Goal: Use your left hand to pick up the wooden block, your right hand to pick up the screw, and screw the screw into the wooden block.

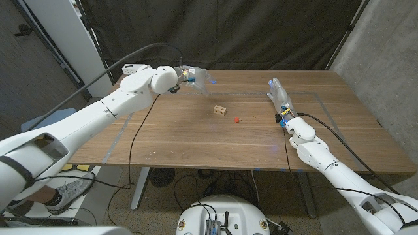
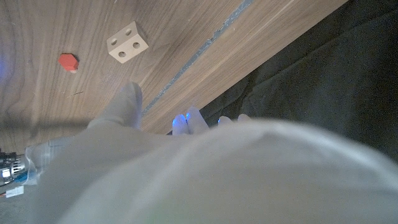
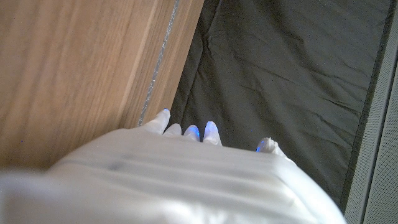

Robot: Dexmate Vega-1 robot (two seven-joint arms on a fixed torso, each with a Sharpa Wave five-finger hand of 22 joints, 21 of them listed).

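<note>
Both hands empty, fingers apart: my left hand (image 1: 196, 76) hangs near the wooden block (image 1: 220, 109), right hand (image 1: 279, 95) near the screw (image 1: 237, 119).

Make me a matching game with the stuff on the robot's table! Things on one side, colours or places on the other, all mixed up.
Things:
1. wooden block
2. screw
3. left hand
4. right hand

Colours or places:
A. red
B. pale wood with round holes
C. over the table's right part, holding nothing
D. over the table's far left part, holding nothing

Pairs: 1-B, 2-A, 3-D, 4-C
</note>
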